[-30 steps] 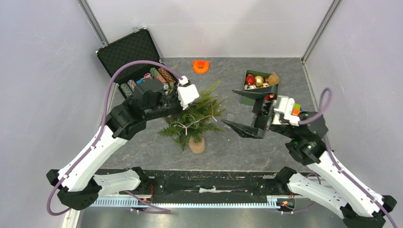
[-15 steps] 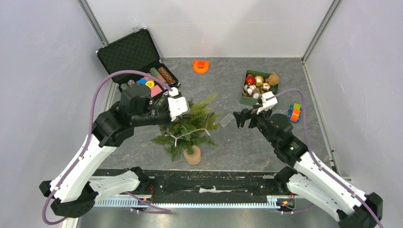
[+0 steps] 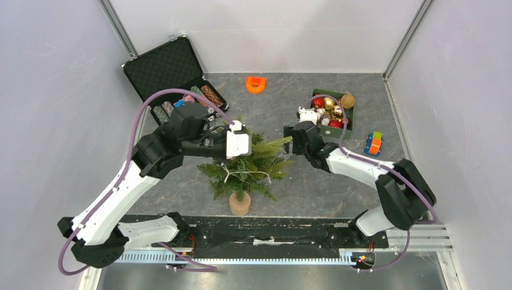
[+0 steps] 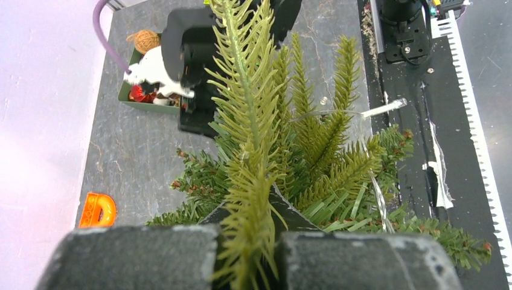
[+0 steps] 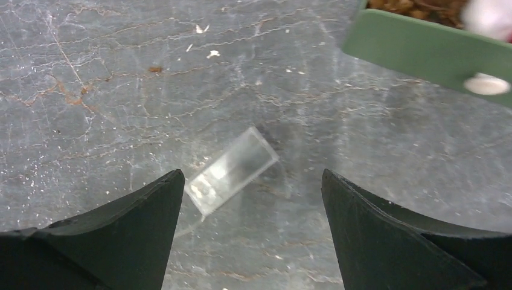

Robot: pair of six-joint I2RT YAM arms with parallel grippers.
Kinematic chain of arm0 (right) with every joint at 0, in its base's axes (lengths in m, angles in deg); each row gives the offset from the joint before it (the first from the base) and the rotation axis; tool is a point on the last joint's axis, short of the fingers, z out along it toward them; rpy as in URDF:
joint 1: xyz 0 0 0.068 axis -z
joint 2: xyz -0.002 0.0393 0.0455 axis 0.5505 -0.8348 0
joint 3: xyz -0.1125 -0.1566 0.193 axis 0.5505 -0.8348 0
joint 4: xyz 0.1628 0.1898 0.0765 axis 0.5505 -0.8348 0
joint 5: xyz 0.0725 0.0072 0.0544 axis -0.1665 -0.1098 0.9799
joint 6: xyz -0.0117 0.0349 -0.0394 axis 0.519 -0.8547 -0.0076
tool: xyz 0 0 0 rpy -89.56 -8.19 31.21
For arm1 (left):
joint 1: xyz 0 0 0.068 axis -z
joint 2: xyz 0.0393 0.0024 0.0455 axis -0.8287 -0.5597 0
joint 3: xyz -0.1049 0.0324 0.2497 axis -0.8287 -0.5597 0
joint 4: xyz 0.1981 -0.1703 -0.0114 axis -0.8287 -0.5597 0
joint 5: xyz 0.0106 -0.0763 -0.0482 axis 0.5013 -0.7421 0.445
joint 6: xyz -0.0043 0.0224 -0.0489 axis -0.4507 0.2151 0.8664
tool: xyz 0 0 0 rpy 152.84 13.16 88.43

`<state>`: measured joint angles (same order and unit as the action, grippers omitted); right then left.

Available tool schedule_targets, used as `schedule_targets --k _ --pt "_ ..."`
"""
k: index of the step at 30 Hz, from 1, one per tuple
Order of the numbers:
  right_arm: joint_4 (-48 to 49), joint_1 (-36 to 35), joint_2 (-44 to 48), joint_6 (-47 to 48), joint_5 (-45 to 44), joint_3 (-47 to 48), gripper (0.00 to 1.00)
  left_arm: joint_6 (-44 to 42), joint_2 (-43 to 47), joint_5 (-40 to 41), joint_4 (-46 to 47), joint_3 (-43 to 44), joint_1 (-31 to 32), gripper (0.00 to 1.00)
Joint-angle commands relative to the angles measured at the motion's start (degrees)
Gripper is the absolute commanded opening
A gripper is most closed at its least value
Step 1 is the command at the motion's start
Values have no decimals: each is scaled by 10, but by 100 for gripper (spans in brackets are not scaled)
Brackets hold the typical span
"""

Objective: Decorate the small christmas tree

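both shifted: left gripper pinches tree tip, right gripper gapes over clear block.

gap btwn tree & green box, clear block lying in it, below R pincer

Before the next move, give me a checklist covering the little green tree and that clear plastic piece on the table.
1. Hold: left gripper shut on a branch of the small green fir tree: ok.
2. Tree straight on its round tan wooden stump: cannot tell.
3. The right gripper open: ok.
4. The small clear plastic piece between its jaws, untouched: ok.
5. Piece centred: not ok, nearer one jaw.
6. The green ornament box apart from the jaws: ok.
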<state>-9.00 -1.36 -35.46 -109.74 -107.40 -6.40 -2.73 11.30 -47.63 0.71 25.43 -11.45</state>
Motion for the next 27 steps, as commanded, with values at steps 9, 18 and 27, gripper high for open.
schedule_targets --k 9,18,27 --pt "9 -26 -114 -70 -33 68 84 -66 -40 144 40 86 64 2" --pt "28 -28 -153 -95 -21 64 76 -20 24 93 115 -59 64 2" --pt "74 -11 -172 -112 35 34 43 26 33 87 143 -77 61 2"
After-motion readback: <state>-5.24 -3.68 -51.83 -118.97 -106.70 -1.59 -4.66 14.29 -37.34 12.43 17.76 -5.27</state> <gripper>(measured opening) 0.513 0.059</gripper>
